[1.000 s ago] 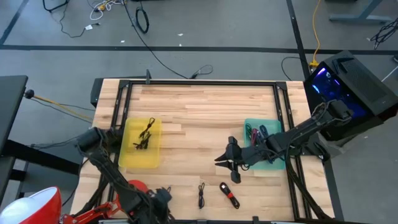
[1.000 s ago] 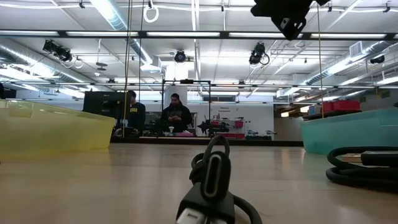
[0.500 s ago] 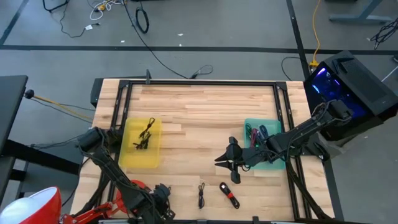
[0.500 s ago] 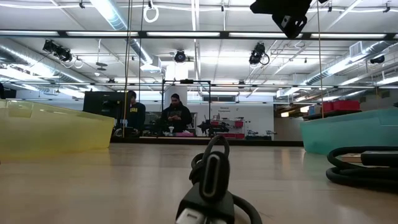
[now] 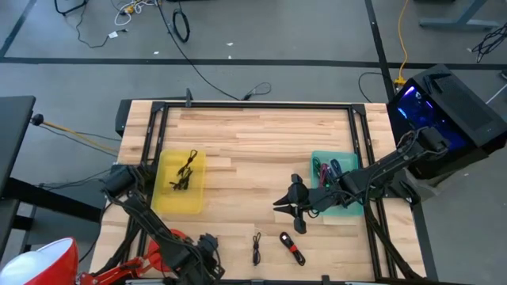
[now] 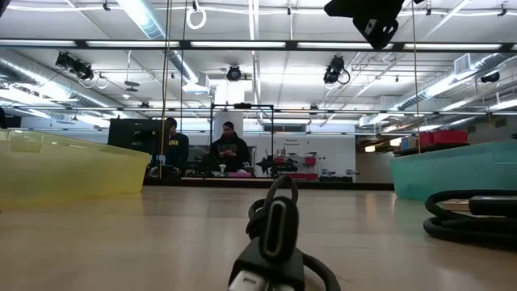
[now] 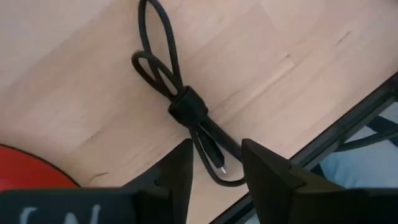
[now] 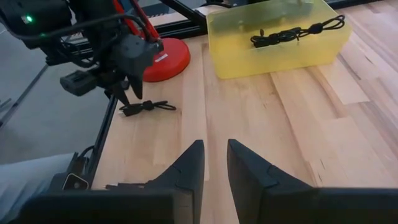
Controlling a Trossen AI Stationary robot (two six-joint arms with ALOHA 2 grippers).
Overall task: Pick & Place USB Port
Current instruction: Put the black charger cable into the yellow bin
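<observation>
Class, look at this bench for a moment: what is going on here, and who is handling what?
A two-armed robot is sorting bundled cables into trays. The left gripper hangs at the table's near left edge with its fingers apart, straddling the plug end of a tied black cable lying on the wood; nothing is lifted. The right gripper hovers empty beside the teal tray. The yellow tray already holds two black cables, and two more bundles lie near the front edge.

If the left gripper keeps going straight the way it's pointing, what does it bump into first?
Probably the bundled black cable on the wooden table: the left gripper points down at it, open fingers either side of its plug end.
</observation>
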